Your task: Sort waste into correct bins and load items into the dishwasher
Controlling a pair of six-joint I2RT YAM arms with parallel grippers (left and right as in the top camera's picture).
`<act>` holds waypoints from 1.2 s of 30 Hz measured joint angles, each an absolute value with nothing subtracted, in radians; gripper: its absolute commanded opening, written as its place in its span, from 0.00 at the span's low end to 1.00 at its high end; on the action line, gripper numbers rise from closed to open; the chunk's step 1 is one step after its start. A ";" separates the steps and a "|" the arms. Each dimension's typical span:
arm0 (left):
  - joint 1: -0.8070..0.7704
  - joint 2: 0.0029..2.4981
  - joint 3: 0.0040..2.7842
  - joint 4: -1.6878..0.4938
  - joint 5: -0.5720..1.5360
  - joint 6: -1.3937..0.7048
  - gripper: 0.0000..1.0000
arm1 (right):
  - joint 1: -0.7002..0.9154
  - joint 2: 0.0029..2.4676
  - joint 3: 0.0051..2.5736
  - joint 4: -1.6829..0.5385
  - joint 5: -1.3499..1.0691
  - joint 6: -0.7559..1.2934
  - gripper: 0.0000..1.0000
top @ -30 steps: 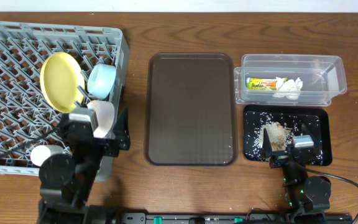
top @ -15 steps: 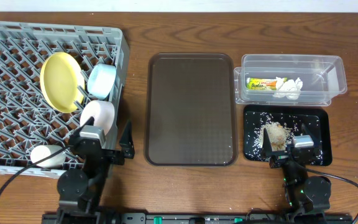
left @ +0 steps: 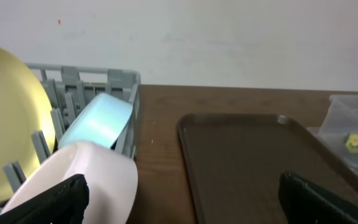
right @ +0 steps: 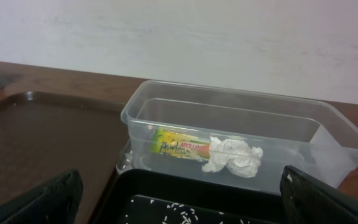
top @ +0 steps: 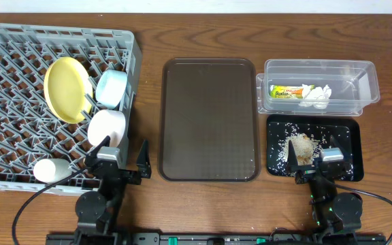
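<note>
Both the left pincer (top: 119, 163) and the right pincer (right: 179, 205) gape wide, empty. Yellow plate (top: 68, 88), blue bowl (top: 111, 88) and pinkish bowl (top: 107, 126) stand in the rack (top: 12, 47). Wrapper (top: 286, 90) and tissue (top: 316, 95) lie in the tub (top: 359, 71). Parking likely remains, and the left arm should avoid the rack wall.

Robot lab tabletop setup, bare wooden table (top: 148, 41), plain white wall (left: 229, 37) behind
</note>
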State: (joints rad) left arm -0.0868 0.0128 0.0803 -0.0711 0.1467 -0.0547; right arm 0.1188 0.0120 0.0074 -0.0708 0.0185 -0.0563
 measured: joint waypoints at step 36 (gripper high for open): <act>-0.087 0.011 0.020 -0.015 0.143 -0.055 0.98 | 0.119 0.012 0.007 -0.070 0.019 -0.056 0.99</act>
